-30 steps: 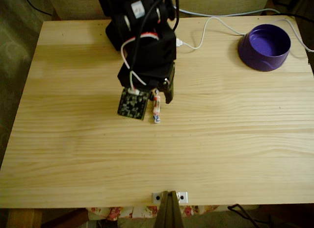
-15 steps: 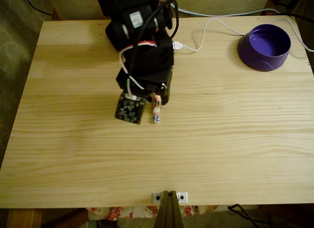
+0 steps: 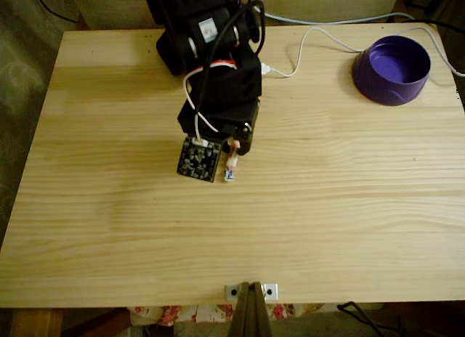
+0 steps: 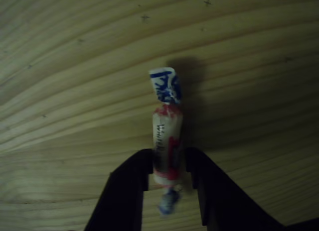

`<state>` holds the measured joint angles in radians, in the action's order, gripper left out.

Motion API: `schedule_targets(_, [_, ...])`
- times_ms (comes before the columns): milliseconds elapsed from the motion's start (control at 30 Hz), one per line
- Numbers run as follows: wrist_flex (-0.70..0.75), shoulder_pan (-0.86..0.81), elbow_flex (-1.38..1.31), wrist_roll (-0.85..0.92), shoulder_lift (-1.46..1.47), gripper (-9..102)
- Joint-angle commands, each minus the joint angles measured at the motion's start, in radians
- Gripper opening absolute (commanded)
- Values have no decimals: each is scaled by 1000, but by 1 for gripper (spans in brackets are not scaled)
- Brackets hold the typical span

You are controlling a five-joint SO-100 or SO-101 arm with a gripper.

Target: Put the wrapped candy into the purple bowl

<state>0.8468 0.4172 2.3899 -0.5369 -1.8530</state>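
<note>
Wooden table (image 3: pixel 327 206), one claw (image 4: pixel 168 159) pinching one wrapped candy (image 4: pixel 167 141), one purple bowl (image 3: pixel 391 70) well apart

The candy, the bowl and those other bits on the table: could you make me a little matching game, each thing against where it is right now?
Things:
1. candy
2. bowl
3. white cable
4. bracket

Places:
A. far right corner of the table in the fixed view
B. middle of the table's near edge
C. between the gripper fingers
D. trailing along the far edge toward the arm

Pairs: 1-C, 2-A, 3-D, 4-B
</note>
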Motion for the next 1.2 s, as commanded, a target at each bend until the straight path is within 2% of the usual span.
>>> schedule_targets(0, [-8,-3,5,6,-12,1])
schedule_targets(367, [75,-61,-40,9,-173,1])
schedule_targets(733, [141,-92,-115,86,-614,1])
schedule_targets(833, [150,-26,-144,120,-758,1])
schedule_targets(967, [140,156,-207,144,-865,1])
schedule_targets(1167, [44,410,-285,241,-804,1])
